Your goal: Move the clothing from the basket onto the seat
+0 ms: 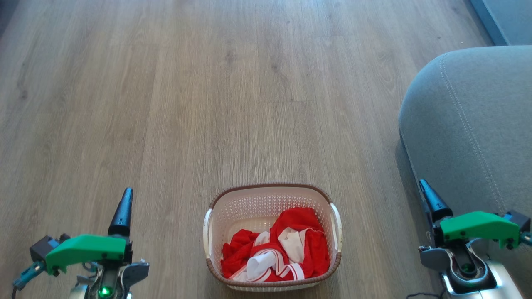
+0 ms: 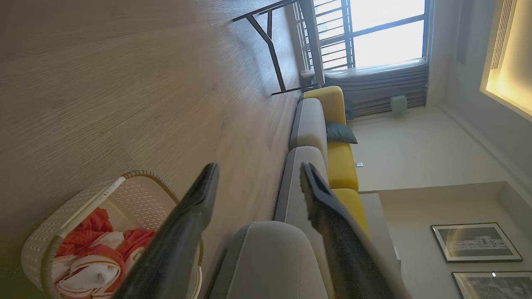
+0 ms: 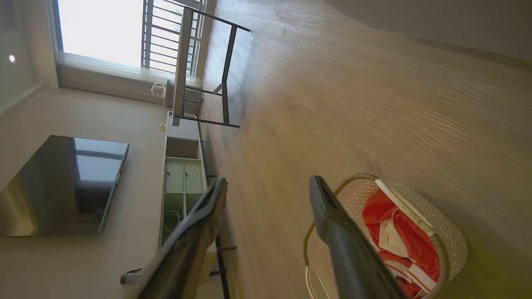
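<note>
Basket (image 1: 249, 211): cream-white, perforated, with a brown woven-look rim and two white handles. It is stood on the wooden floor (image 1: 208, 83), low in the middle of the head view and directly before the robot. Clothing (image 1: 291, 245): bright red fabric with white bands and panels, heaped loosely inside the basket and bunched toward its near and right side, so that the far inner wall is left bare. Seat (image 1: 469, 124): grey upholstery with a rounded corner and stitched seams, set to the right of the basket and parted from it by a strip of floor. Left gripper (image 2: 259, 170): the two dark fingers are spread wide apart and empty. It is held over the floor to the left of the basket, apart from it, with the basket seen at the lower left of the left wrist view. Right gripper (image 3: 269, 180): the fingers are likewise spread wide with nothing clasped. It is placed at the lower right of the head view, close against the seat's front edge and apart from the basket. Background, as recorded in the wrist views: a table (image 3: 224, 74) on dark metal legs, a wall-mounted television (image 3: 62, 187), a low cabinet (image 3: 181, 178), yellow back cushions (image 2: 341, 166) and a bright window (image 2: 374, 33).
</note>
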### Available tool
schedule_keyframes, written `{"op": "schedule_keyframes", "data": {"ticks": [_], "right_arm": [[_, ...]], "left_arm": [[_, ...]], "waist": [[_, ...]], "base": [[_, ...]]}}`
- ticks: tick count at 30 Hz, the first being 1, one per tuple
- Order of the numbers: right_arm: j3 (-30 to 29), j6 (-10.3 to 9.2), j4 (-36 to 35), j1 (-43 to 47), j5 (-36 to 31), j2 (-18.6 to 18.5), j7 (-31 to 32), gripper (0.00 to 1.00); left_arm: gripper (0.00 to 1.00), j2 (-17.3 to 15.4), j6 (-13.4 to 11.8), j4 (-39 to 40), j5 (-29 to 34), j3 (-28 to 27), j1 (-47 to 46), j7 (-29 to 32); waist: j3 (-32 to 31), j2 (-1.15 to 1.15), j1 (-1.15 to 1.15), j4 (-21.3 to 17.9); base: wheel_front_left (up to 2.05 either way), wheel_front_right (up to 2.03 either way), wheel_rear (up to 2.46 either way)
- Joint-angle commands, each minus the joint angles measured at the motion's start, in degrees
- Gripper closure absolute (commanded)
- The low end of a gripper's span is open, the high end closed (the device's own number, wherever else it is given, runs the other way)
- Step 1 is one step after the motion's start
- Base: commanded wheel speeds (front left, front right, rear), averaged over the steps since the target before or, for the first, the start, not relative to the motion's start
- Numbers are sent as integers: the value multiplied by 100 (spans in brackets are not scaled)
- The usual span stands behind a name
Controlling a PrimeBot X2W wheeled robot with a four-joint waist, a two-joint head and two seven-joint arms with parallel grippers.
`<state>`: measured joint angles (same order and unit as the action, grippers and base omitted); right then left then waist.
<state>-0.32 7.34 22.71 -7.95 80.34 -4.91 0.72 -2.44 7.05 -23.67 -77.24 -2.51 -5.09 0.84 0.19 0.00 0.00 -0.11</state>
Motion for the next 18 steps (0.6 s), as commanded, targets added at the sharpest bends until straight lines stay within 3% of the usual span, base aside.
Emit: {"op": "schedule_keyframes", "data": {"ticks": [1, 18], "right_arm": [[83, 4, -143, -356, -174, -144, -75, 0], [390, 6, 24, -662, -1509, -247, -360, 0]], "left_arm": [[0, -120, 13, 146, 191, -56, -355, -83], [0, -154, 19, 150, 1807, -130, -528, -368]], "waist": [[1, 0, 0, 1], [15, 0, 0, 0]], "base": [[0, 0, 0], [0, 0, 0]]}}
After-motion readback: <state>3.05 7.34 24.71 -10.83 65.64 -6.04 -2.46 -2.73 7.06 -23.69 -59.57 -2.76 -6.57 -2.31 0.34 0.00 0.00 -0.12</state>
